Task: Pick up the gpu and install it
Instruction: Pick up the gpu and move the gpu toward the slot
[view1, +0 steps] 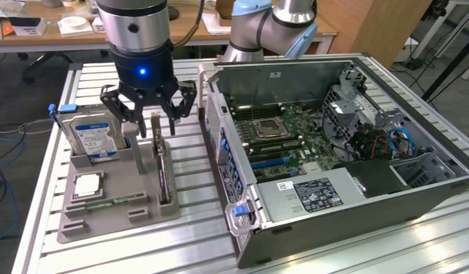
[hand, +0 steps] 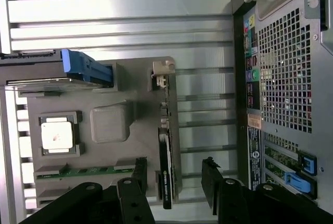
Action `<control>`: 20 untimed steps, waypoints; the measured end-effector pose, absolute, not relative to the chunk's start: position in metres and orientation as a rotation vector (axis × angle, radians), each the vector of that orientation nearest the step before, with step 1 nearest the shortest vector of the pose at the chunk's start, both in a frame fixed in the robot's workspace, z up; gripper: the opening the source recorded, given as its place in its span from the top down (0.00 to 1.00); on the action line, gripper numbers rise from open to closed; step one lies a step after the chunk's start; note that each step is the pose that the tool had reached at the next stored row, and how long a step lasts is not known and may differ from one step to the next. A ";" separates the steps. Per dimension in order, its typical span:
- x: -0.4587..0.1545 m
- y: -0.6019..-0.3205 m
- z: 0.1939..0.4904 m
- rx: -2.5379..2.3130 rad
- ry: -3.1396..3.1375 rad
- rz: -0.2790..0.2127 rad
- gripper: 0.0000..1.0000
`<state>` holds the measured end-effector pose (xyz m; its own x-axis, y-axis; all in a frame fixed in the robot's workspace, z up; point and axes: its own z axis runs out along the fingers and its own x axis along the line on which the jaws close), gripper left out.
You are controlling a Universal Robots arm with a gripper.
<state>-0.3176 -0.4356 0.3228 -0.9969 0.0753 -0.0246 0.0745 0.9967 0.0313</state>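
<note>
The gpu (view1: 163,165) is a thin dark card standing on edge in a slot of the grey holder tray (view1: 143,214), its silver bracket end (hand: 162,73) farthest from the fingers in the wrist view. My gripper (view1: 150,121) hangs directly over the card, open, with its black fingers on either side of the card's upper edge. From the wrist, the gpu (hand: 164,151) runs edge-on between the two fingertips (hand: 139,174), closer to one of them. I cannot tell whether any finger touches it. Nothing is gripped.
On the same tray stand a silver hard drive (view1: 93,134) with a blue clip, a processor (view1: 87,184) and a green memory stick (view1: 112,201). The open computer case (view1: 242,228) lies to the exterior view's right, motherboard (view1: 288,137) exposed. Slatted aluminium table (view1: 188,251) underneath.
</note>
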 end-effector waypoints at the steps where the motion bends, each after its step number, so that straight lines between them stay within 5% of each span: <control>1: -0.318 -0.436 0.322 0.117 3.113 0.048 0.45; 20: -0.318 -0.437 0.311 0.117 3.113 0.048 0.45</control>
